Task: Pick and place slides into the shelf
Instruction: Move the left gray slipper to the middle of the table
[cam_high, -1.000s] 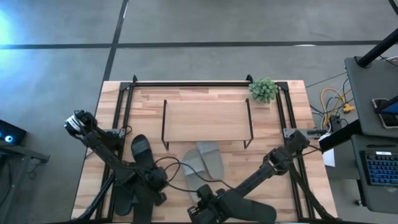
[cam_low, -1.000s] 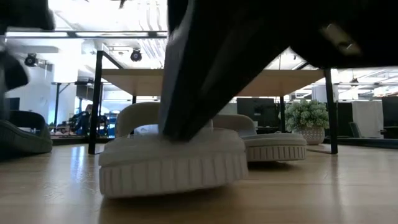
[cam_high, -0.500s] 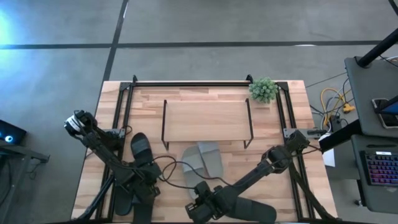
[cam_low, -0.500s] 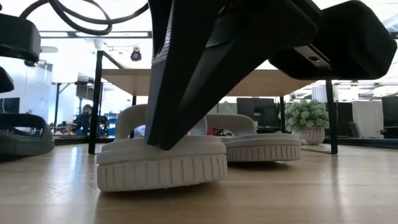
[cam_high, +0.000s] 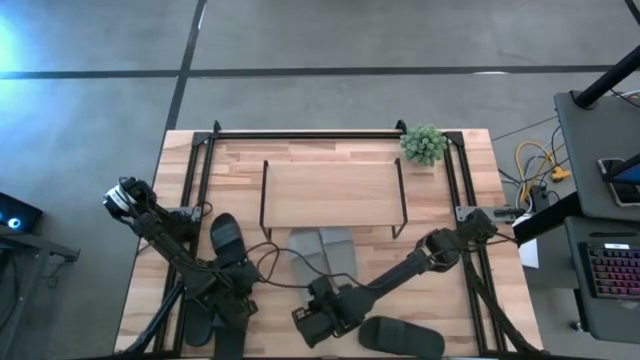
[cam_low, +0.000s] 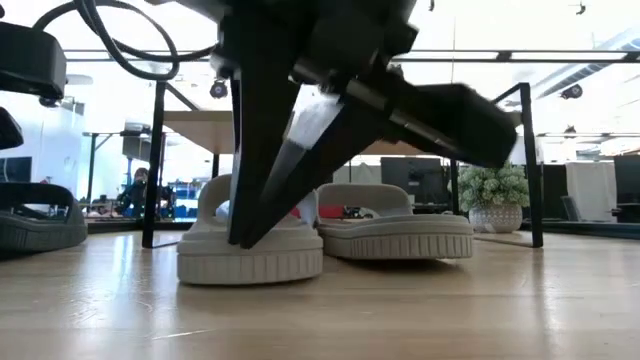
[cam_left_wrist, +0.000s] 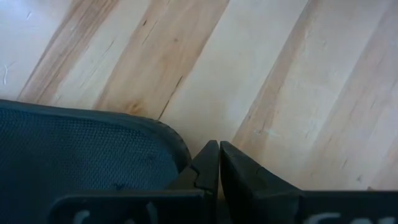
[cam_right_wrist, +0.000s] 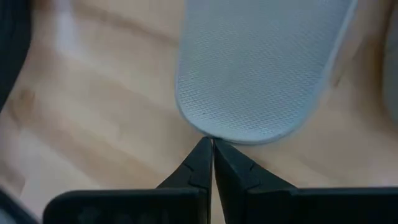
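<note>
Slide count: two light grey slides, one beside the other, and three black slides that can be made out, at and. The left arm covers part of the table near the last one, so a higher black count cannot be confirmed. Other items: one shelf, one potted plant, and two arms, left and right.

Shelf at the table's far middle, potted plant at its right rear corner, two slides side by side just before it, another slide to their left, one more at the near edge
</note>
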